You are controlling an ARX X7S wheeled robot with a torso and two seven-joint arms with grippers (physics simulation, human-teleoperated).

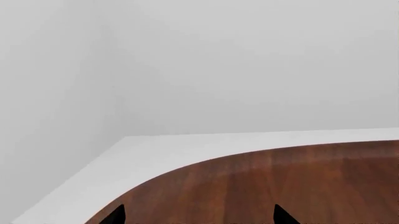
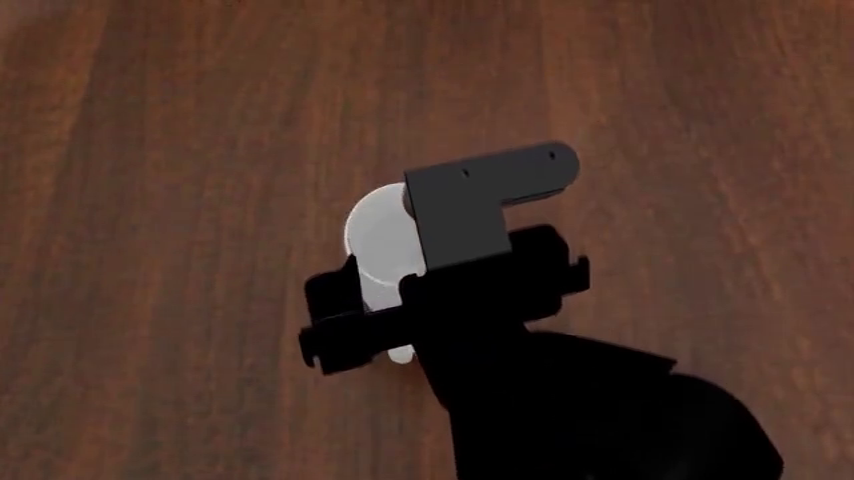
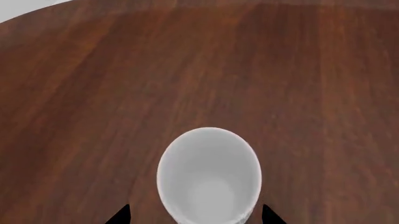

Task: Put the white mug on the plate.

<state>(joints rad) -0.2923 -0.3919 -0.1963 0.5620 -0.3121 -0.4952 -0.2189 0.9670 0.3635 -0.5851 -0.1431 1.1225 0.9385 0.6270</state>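
Jaws of the right gripper [image 3: 194, 219] straddle the white mug [image 3: 209, 175], which sits between them on the worktop [image 3: 249, 70]; contact unclear. Squeeze squarely below the rim before lifting. The left gripper [image 1: 198, 218] is spread, idle.

Bare dark wooden tabletop [image 2: 174, 200] on all sides of the plain white cylindrical mug [image 3: 209, 175]; nothing else stands near it in head or right wrist views. Right gripper [image 3: 194, 215] black fingertips flank the mug base, one each side; contact not discernible. Black right arm [image 2: 534, 360] covers most of the mug from above. Left gripper [image 1: 198, 215] faces the rounded table edge, white floor beyond.
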